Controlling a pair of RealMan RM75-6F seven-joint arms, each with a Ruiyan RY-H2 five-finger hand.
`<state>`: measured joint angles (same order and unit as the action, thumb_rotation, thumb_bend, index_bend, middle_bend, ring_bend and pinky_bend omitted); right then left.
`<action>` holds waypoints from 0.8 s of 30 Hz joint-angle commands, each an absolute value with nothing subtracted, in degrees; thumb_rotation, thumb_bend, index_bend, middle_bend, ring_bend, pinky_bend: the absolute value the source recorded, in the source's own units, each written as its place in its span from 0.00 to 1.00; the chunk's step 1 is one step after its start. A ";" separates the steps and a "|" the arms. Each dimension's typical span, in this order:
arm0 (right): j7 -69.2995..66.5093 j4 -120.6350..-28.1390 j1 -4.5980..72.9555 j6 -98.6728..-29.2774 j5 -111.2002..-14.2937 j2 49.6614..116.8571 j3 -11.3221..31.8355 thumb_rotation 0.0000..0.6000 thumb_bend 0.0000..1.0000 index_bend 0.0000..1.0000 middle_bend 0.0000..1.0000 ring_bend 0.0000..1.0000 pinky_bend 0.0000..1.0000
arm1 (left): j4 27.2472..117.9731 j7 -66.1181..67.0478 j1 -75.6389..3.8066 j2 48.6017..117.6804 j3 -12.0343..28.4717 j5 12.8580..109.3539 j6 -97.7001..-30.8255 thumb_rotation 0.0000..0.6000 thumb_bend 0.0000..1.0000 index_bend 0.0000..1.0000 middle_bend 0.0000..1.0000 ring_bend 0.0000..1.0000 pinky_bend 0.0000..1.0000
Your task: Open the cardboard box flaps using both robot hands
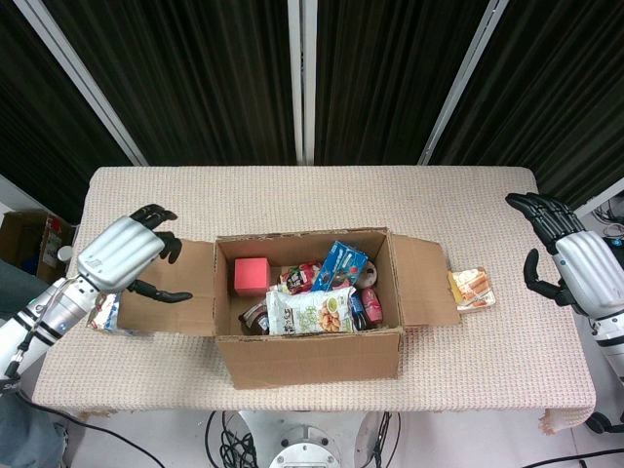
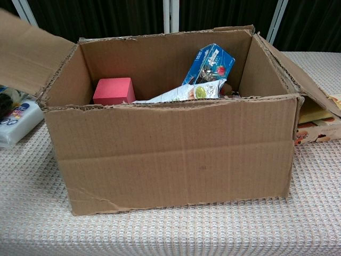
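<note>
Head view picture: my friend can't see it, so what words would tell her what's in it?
An open brown cardboard box full of snack packets and a red cube sits on a beige woven table, seen from above, with both side flaps folded outward. The silver left hand hovers over the left flap; the right hand waits, open, at the table's right edge.

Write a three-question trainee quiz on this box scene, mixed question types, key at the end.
1. True or false: the left flap of the cardboard box is folded outward.
2. Which item sits at the box's left inside? A) red block B) blue carton C) snack bag
3. Fill in: the right robot hand holds ____.

Key: 1 true. 2 A. 3 nothing; its fingers are spread, apart from the box. The left robot hand is beside the left flap.
</note>
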<state>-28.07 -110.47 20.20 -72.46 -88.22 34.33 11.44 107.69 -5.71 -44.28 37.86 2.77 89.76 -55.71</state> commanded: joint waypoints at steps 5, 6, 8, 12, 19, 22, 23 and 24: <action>-26.14 -109.95 18.81 -73.71 -88.79 34.44 10.45 1.00 0.78 0.00 0.07 0.00 0.00 | 106.22 -6.62 -37.31 39.00 2.27 86.22 -62.20 0.12 0.00 0.49 0.46 0.19 0.19; -24.55 -109.79 18.33 -74.07 -88.86 34.78 10.05 1.00 0.79 0.00 0.07 0.00 0.00 | 106.18 -6.38 -35.80 39.46 2.16 85.15 -63.82 0.11 0.00 0.45 0.41 0.19 0.19; -19.23 -109.46 16.79 -75.03 -88.92 36.30 8.69 1.00 0.79 0.00 0.06 0.00 0.00 | 105.98 -3.47 -31.85 41.42 1.40 82.70 -67.81 0.11 0.00 0.37 0.34 0.17 0.20; -6.00 -107.88 12.80 -78.21 -88.28 42.25 5.58 1.00 0.73 0.00 0.03 0.00 0.00 | 105.18 3.51 -24.60 47.15 -0.49 79.23 -75.19 0.18 0.00 0.16 0.19 0.12 0.19; 11.45 -101.20 4.44 -87.64 -86.81 57.09 1.39 1.00 0.53 0.00 0.00 0.00 0.00 | 101.54 8.02 -14.35 56.42 -3.79 80.42 -85.53 0.28 0.00 0.07 0.10 0.10 0.19; 13.22 -98.32 2.58 -88.83 -86.32 60.52 0.34 1.00 0.53 0.00 0.00 0.00 0.00 | 99.88 8.14 -11.21 58.76 -4.59 81.67 -88.67 0.28 0.00 0.06 0.08 0.09 0.19; 13.29 -97.64 2.23 -89.03 -86.10 61.28 0.25 1.00 0.53 0.00 0.00 0.00 0.00 | 99.35 7.79 -10.42 59.32 -4.74 82.00 -89.40 0.28 0.00 0.06 0.07 0.09 0.19; 13.19 -97.01 1.93 -89.17 -85.88 61.94 0.21 1.00 0.53 0.00 0.00 0.00 0.00 | 98.77 7.43 -9.71 59.82 -4.86 82.29 -90.00 0.27 0.00 0.06 0.07 0.09 0.18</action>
<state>11.63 -99.25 3.91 -87.41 -86.68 59.57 1.51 100.02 7.55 -11.14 58.51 -4.10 81.48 -88.69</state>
